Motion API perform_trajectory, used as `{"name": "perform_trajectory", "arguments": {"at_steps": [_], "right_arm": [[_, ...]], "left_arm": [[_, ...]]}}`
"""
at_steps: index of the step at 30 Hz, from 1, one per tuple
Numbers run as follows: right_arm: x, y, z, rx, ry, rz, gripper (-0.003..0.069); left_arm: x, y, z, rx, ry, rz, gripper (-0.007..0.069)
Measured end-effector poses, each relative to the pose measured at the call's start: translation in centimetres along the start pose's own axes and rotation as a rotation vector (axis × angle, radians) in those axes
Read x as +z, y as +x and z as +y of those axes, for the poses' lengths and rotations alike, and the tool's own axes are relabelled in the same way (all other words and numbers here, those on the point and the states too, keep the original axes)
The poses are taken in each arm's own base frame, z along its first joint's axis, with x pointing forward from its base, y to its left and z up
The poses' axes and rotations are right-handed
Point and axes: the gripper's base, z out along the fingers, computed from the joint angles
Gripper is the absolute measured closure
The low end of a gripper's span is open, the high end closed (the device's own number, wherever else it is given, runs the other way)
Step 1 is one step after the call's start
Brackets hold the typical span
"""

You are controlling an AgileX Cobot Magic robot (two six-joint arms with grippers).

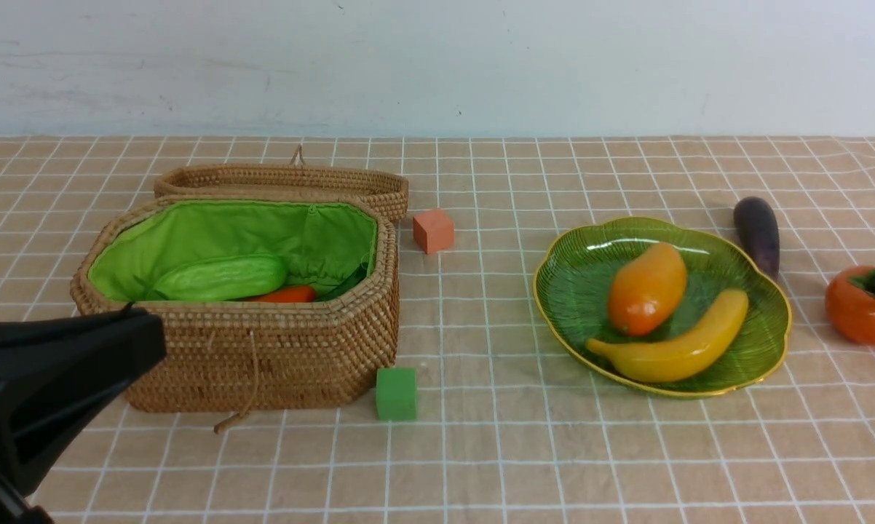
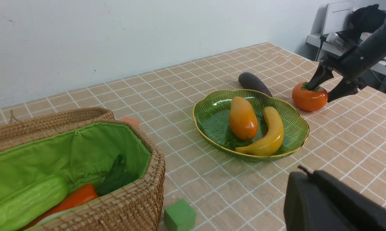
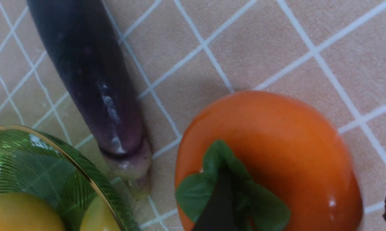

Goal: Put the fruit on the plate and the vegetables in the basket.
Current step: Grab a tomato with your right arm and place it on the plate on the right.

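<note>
Over the persimmon (image 2: 303, 102), near the desk's (image 1: 481, 451) right edge, the right claw (image 2: 319, 93) hangs released. One finger rests on the green leaf cap and the other stands clear of the fruit's outer side, so nothing is gripped yet. The persimmon sits on the desk, outside the plate (image 1: 568, 291). Just beside it lies the eggplant (image 1: 758, 233), its stem end close to the plate's gold rim. On the plate lie the mango (image 1: 647, 287) and the banana (image 1: 681, 349), touching each other. Well apart, on the left, the basket (image 1: 263, 356) stands with its lid (image 1: 284, 180) thrown back. The cucumber (image 1: 223, 278) and the carrot (image 1: 284, 295) lie inside on the green lining. A radish cannot be made out for certain.

By this showing the task looks well past halfway: two fruits and at least two vegetables are placed. The persimmon has yet to reach the plate and the eggplant the basket.

The right arm slants down from the right, its wrist tipped so the fingers point at the fruit's top. The left claw (image 1: 139, 349) is held high at the near left corner, in front of the basket, clenched and seemingly empty.
</note>
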Motion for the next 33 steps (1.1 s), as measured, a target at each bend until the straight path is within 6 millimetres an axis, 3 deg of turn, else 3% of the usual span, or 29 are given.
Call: {"name": "perform_trajectory", "arguments": {"at_steps": [13, 17, 20, 24, 27, 28, 30, 33], "right_arm": [[2.2, 0.7, 2.7, -0.063, -0.017, -0.009, 0.0048], [2.5, 0.9, 3.0, -0.081, -0.010, -0.012, 0.0151], [2.3, 0.9, 3.0, -0.104, 0.007, -0.012, 0.0150], [0.4, 0.9, 3.6, -0.187, 0.056, -0.008, 0.0150], [-2.6, 1.0, 5.2, -0.219, 0.063, -0.037, 0.0150], [-5.0, 1.2, 6.9, -0.243, 0.044, -0.075, 0.0150], [-7.1, 2.3, 9.8, -0.297, 0.001, -0.092, 0.0150], [-7.7, 3.9, 13.1, -0.364, -0.054, -0.088, 0.0150]], "left_arm": [[0.0, -0.2, 0.0, -0.001, 0.003, -0.023, 0.0624], [0.0, -0.2, 0.0, -0.001, 0.003, -0.024, 0.0624], [0.0, -0.2, 0.0, -0.002, 0.003, -0.024, 0.0624], [0.0, -0.2, 0.0, -0.002, 0.003, -0.024, 0.0624], [0.0, -0.2, 0.0, -0.002, 0.003, -0.025, 0.0624], [0.0, -0.2, 0.0, -0.001, 0.003, -0.025, 0.0624], [0.0, -0.2, 0.0, 0.001, 0.002, -0.026, 0.0624], [0.0, -0.2, 0.0, 0.001, 0.002, -0.026, 0.0624]]}}
